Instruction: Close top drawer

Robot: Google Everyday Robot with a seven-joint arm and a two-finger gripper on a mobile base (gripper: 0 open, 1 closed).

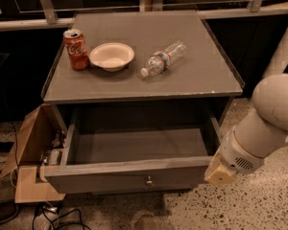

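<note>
At the far left, an open cardboard box [31, 143] stands on the floor against the side of the desk [197, 75], and dark cables [57, 217] lie in front of it. On the grey desk top stand a red cola can [76, 49] and, just beside it, a pale empty bowl [111, 56]. To the right of the bowl, a clear plastic bottle [162, 59] lies on its side. Below the top, the top drawer [110, 175] is pulled far out, its inside bare, with a small round knob [149, 180] at the centre of its front. The tool [220, 172] is just beside the drawer's right front corner, on the white arm [271, 114]; whether it is apart or together I cannot tell. The floor [259, 207] is speckled stone, and the room behind is dark.
</note>
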